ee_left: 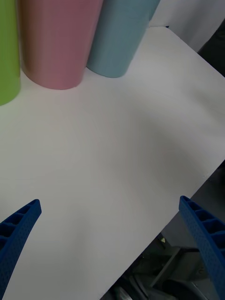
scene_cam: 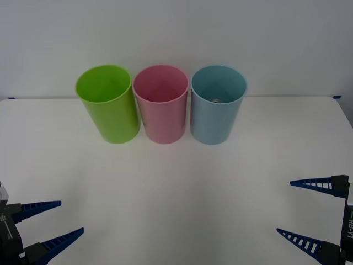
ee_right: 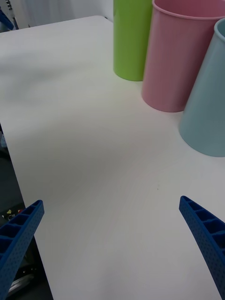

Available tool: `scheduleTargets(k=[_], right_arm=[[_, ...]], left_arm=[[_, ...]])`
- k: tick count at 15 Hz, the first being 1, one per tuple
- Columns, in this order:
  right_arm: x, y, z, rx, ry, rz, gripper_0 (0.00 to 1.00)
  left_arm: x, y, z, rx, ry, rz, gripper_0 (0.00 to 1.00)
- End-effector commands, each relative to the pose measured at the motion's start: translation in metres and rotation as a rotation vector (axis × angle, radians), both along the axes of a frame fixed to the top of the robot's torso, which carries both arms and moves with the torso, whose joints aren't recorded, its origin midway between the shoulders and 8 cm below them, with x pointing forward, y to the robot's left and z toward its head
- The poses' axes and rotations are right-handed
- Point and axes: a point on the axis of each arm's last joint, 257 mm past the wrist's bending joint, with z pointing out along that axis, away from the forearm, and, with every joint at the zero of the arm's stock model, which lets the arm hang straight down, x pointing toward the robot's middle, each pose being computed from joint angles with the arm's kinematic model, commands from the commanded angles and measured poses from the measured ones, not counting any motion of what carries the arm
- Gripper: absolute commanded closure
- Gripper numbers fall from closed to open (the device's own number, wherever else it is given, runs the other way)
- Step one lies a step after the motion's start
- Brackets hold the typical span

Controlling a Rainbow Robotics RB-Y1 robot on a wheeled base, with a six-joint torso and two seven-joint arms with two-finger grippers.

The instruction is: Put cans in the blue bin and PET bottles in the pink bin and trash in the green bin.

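Three tall bins stand in a row at the back of the white table [scene_cam: 176, 193]: the green bin [scene_cam: 110, 110] on the left, the pink bin [scene_cam: 162, 113] in the middle, the blue bin [scene_cam: 216, 118] on the right. Deep inside the blue bin a small silver end [scene_cam: 215, 100] shows, apparently a can. PET bottles and trash are out of view. My left gripper [scene_cam: 71, 216] hangs open at the front left corner with nothing in it. My right gripper [scene_cam: 284, 207] hangs open at the front right, also holding nothing. Both are far from the bins.
The right wrist view has the green bin [ee_right: 131, 37], pink bin [ee_right: 176, 56] and blue bin [ee_right: 208, 108] beyond my open right gripper [ee_right: 110, 201]. The left wrist view has the pink bin [ee_left: 56, 42], blue bin [ee_left: 117, 37] and the table's edge [ee_left: 187, 187].
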Motion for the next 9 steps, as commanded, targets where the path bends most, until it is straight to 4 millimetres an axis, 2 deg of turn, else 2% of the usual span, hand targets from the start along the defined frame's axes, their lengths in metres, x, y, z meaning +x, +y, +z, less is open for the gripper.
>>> scheduleTargets(k=[1,9], right_arm=[[0.0000,0.0000,0.0000,0.000,0.000,0.000,0.00],[0.0000,0.0000,0.0000,0.000,0.000,0.000,0.00]], left_arm=[[-0.0074,-0.0015,-0.0042,0.007,0.010,-0.004,0.00],[-0.0071,-0.0009,-0.0035,0.012,0.003,-0.004,0.00]])
